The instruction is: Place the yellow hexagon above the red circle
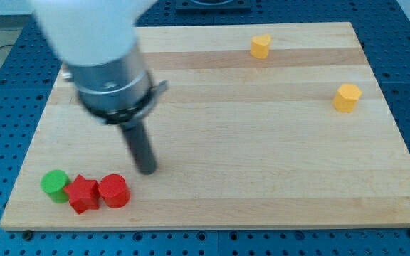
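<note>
Low at the view's left: green circle (55, 182), red star (83, 193), red circle (113, 190), packed in a row near the desk's (262, 163) bottom edge. My tip (146, 169) sits just above and right of the red circle, apart from it. No fingers on this rig (plain rod only), so nothing is gripped. The rod leans slightly, its mount up toward the view's top left. Far right: two yellow blocks, one near the top edge (260, 46), one lower right (347, 97); which is the yellow hexagon I cannot tell. Both lie well apart from my tip, probably awaiting a long push leftward.
</note>
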